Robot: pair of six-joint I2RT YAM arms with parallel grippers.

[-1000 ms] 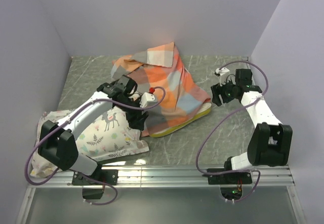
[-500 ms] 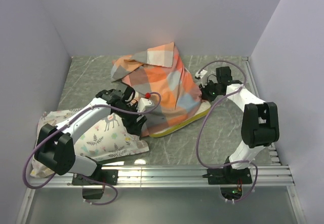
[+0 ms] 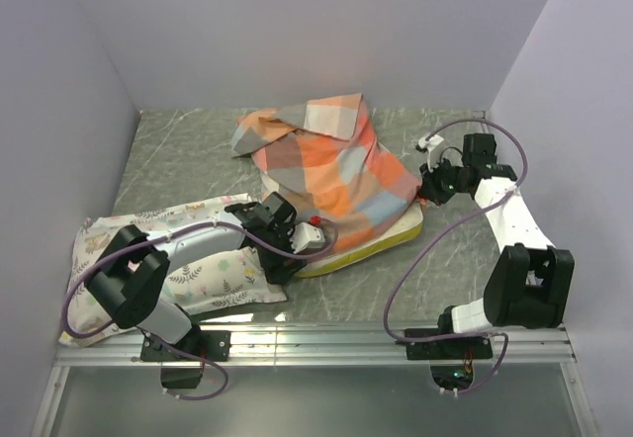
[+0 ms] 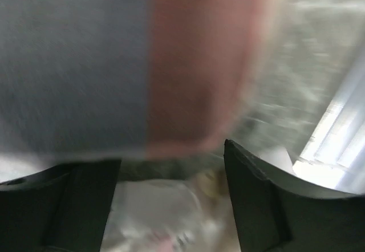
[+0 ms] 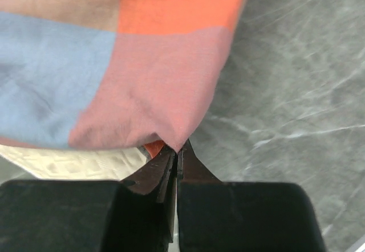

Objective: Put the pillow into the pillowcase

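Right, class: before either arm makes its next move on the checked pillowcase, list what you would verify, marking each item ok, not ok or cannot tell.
1. Right gripper pinching a corner of the pillowcase: ok, its fingers are closed on the cloth.
2. Left gripper holding cloth: not ok, its jaws stand apart. The view is blurred, and the cloth lies beyond them.
3. Pillow fully inside: not ok, its yellow-banded edge shows along the near side.
4. Where the pillowcase's opening lies: cannot tell.
5. Left arm clear of the printed pillow: not ok, it lies across it.
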